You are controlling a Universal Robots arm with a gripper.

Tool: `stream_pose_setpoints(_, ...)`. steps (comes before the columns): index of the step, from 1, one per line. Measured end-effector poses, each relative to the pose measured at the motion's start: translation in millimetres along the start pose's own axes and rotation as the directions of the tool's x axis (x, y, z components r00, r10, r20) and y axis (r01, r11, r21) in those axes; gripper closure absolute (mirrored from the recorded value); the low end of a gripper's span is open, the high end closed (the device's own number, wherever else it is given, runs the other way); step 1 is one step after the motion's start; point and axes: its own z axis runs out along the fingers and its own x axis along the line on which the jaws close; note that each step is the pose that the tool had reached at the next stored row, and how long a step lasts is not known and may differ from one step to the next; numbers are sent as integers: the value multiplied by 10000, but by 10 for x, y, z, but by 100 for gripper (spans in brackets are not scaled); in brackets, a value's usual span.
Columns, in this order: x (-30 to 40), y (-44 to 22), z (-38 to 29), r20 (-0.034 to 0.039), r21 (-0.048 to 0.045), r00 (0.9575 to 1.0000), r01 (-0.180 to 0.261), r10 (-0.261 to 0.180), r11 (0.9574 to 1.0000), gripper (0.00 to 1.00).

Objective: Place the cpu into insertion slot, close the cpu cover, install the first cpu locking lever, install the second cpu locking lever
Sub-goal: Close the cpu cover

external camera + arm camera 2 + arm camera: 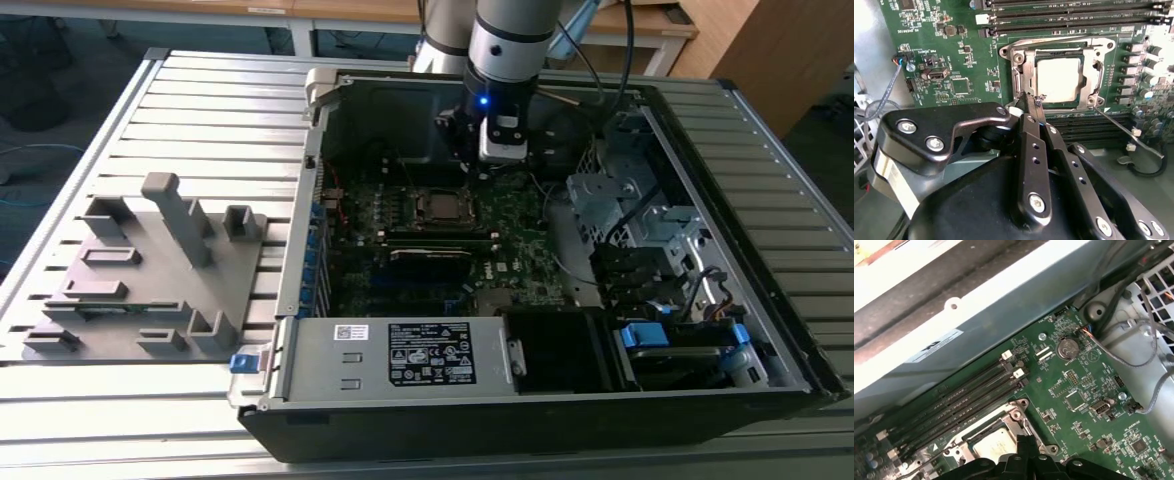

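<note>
The arm [514, 40] reached down into the computer case [534, 435], its end effector [1032, 103] pressed together at the edge of the cpu cover [1054, 48], beside the cpu [1060, 80].

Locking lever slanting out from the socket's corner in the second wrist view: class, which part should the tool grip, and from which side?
Grip the locking lever near its free bent end, which seems to stand clear of the board beyond the memory slots. Its hinged end sits crowded against the cpu cover. Come from above, closing across the thin rod.
</note>
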Motion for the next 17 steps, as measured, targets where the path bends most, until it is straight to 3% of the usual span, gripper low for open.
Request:
stream_pose_setpoints(10,0,0,1,-7,17,9960,895,-895,9960,90)
stream_pose_setpoints(17,0,0,2,-22,12,9867,1627,-1627,9867,90)
